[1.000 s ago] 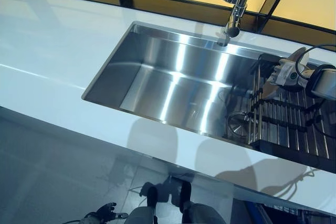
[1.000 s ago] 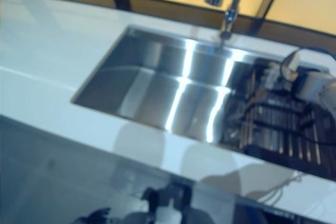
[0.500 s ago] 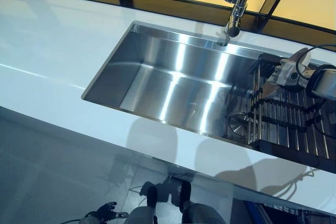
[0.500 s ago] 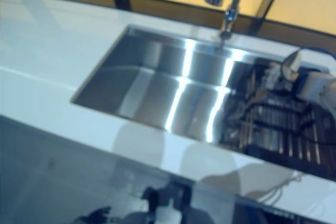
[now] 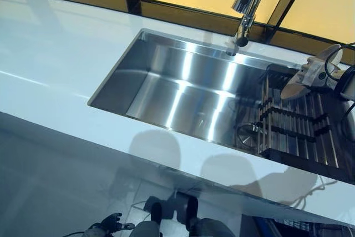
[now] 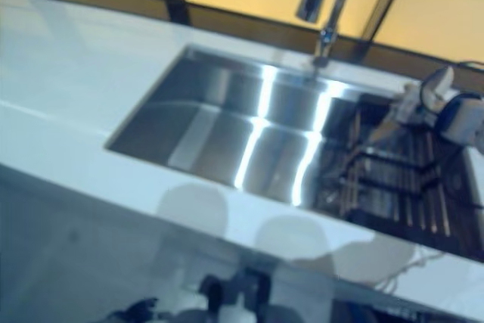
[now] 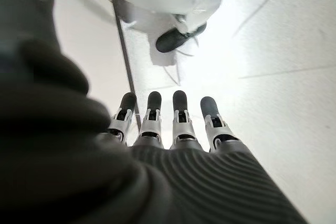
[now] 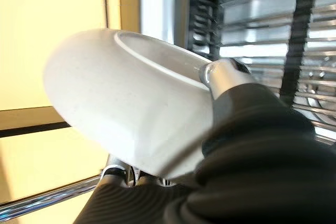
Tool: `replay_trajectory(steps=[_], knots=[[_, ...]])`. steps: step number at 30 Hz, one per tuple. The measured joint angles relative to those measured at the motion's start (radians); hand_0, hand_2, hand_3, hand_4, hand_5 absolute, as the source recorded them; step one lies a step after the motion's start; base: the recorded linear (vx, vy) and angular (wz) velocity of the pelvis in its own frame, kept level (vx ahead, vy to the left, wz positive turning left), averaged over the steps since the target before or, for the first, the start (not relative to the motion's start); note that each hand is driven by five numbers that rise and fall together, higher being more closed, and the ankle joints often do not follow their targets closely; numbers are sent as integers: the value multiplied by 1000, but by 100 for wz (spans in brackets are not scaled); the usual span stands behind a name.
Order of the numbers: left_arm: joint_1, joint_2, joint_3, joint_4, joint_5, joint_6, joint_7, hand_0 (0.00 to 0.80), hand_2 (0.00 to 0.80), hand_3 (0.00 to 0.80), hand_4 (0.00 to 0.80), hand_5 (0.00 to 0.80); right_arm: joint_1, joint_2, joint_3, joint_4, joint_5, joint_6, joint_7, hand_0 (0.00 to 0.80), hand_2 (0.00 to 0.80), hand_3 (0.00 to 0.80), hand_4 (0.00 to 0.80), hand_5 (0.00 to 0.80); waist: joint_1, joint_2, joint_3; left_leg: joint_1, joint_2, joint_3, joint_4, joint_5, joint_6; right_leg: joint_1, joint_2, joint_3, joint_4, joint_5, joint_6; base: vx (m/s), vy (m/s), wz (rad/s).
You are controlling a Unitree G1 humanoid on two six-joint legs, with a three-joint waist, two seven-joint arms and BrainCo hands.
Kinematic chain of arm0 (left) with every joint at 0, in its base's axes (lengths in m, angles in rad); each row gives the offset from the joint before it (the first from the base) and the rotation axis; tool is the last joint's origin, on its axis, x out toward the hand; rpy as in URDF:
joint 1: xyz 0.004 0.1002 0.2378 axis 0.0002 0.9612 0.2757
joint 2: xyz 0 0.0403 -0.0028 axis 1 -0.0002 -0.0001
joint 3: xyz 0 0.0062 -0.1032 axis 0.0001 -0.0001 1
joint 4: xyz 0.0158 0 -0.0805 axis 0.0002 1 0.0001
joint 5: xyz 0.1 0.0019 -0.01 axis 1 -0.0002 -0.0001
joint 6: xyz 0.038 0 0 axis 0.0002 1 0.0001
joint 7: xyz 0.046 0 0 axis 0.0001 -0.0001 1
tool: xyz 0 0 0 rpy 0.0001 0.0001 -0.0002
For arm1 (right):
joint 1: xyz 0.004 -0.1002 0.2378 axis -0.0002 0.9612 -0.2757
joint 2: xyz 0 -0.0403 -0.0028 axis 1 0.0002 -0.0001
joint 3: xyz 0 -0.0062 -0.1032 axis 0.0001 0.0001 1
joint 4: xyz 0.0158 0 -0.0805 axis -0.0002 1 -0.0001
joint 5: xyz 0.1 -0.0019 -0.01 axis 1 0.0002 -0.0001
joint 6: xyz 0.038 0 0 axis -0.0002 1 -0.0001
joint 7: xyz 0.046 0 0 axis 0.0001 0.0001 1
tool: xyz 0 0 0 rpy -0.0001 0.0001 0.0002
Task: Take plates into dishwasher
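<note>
Early stage: right robot hand point(image 5: 333, 73) at 3 o'clock grips a white plate point(image 8: 126, 98) lifted above the sink's rack point(image 5: 299, 131), left robot hand point(image 7: 173, 124) hangs low, fingers straight, empty; dishwasher partly seen, transfer remains.

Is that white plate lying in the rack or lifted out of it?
Lifted. The round white plate is gripped on edge by the right hand, above the dark wire drying rack, touching no bars.
</note>
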Motion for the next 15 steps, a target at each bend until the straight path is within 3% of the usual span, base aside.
replay_trajectory(steps=[7, 15], knots=[[-6, 0, 6, 14, -7, 6, 1, 0, 0, 0, 0, 0, 0, -16, -3, 3, -26, 50, -23, 800, 800, 800, 800, 800, -2, -44, -60, 38, -4, 30, 0, -10, 4, 25, 0, 33, -1, 2, 2, -89, 131, -15], [-11, 1, 6, 36, -7, 16, 1, 0, 0, 0, 0, 0, -51, -31, 2, 42, 130, 175, -23, 800, 800, 800, 800, 800, -2, -45, -105, 64, -17, 78, 5, -16, 17, 31, -6, 84, -1, 17, 24, -162, 175, -17]])
